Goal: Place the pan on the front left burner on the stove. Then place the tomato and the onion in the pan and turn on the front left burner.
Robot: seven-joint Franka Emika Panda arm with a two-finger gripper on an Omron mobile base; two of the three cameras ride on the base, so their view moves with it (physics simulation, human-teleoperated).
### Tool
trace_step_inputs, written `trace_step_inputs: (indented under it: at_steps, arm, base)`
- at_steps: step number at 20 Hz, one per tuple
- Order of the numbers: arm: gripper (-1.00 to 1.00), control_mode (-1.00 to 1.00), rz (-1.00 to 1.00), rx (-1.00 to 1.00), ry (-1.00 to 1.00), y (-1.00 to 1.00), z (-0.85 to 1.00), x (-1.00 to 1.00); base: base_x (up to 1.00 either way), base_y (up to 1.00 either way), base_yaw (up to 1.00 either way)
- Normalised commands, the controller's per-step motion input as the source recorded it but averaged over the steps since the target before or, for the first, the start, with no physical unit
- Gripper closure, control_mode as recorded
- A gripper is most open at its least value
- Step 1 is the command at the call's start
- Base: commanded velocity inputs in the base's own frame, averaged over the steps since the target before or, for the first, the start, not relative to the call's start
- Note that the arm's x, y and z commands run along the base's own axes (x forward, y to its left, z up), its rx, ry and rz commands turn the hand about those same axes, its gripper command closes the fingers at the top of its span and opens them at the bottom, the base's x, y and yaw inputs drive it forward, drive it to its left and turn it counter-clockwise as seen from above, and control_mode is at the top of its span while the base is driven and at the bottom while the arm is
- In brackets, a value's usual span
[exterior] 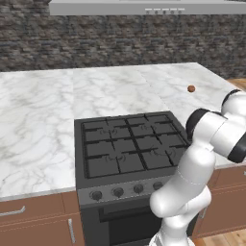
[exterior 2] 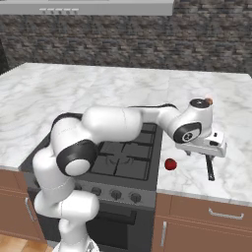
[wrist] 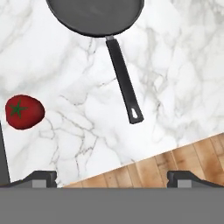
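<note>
The pan (wrist: 95, 13) lies on the marble counter to the right of the stove (exterior: 129, 144), its thin handle (wrist: 124, 83) reaching toward the counter's front edge. My gripper (wrist: 114, 178) hangs open above the handle's end, with nothing between its widely spread fingertips (wrist: 41, 177). In the right base view the hand (exterior 2: 201, 153) hovers over the handle (exterior 2: 210, 170). The red tomato (wrist: 24, 111) rests on the counter left of the handle, also tomato (exterior 2: 170, 164). The brown onion (exterior: 191, 88) sits farther back on the counter. The front left burner (exterior: 108, 161) is bare.
A row of knobs (exterior: 117, 192) lines the stove's front. The counter's front edge (wrist: 144, 164) runs just below the handle tip, with wooden floor beyond it. A range hood (exterior: 144, 7) hangs above the stone back wall. Wide marble counter (exterior: 33, 120) lies left of the stove.
</note>
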Motion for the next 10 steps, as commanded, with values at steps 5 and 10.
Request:
trace_step_inputs:
  at_steps: [5, 10]
  arm:
    - [-1.00, -1.00, 0.00, -0.01, 0.00, -0.14, -0.13, 0.04]
    - [-1.00, -1.00, 0.01, 0.00, 0.00, -0.05, -0.10, 0.10]
  base:
    - [0.00, 0.00, 0.00]
    - [0.00, 0.00, 0.00]
